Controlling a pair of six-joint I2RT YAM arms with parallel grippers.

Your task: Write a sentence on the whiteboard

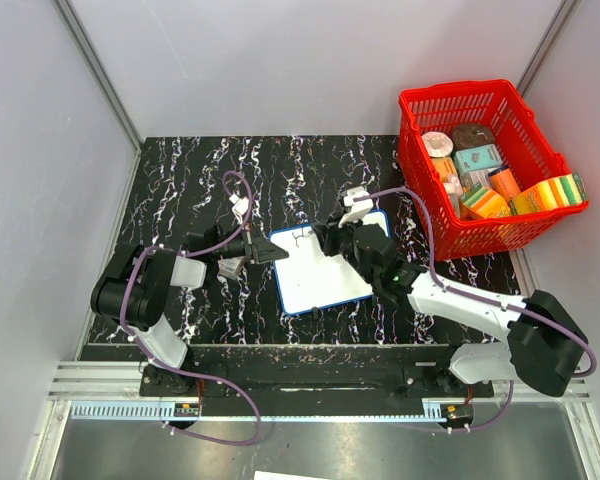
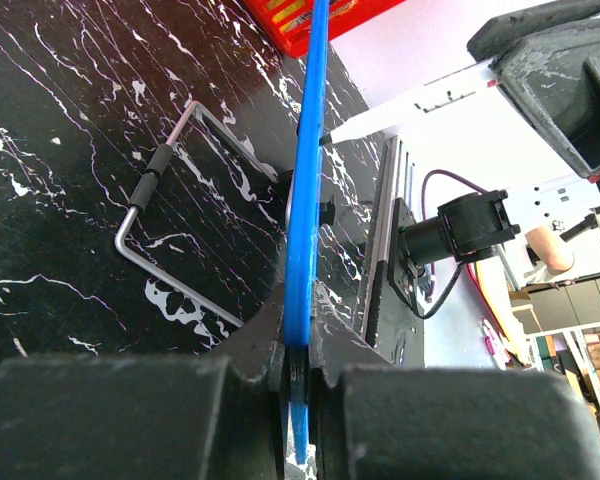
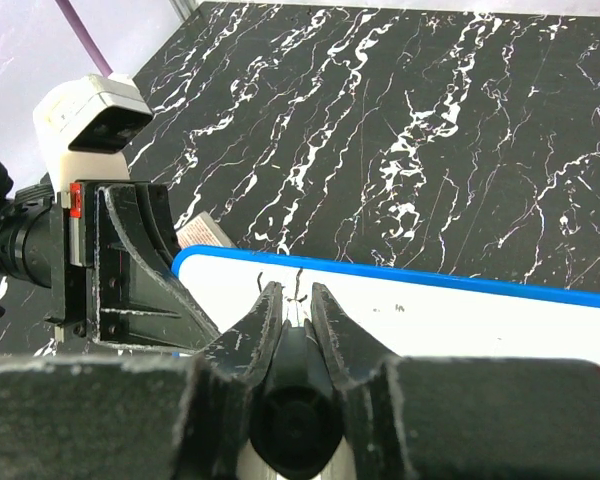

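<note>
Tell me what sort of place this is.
Probably a robot lab test cell: left arm and right arm bolted at a black marbled table, plain walls around it, a red basket of props.

Left tool [image 2: 298,350] pinched on whiteboard [image 1: 315,280] rim, right tool [image 3: 298,300] closed round marker [image 3: 292,415] — arms angled inward

Top external: high, behind arm bases, looks down on whole black white-veined marble tabletop [image 1: 180,180]. Left wrist: very close, edge-on along flat white blue-rimmed whiteboard [image 2: 305,200]. Right wrist: close, low over whiteboard's far edge, faces across tabletop. All three views share whiteboard, tabletop.
</note>
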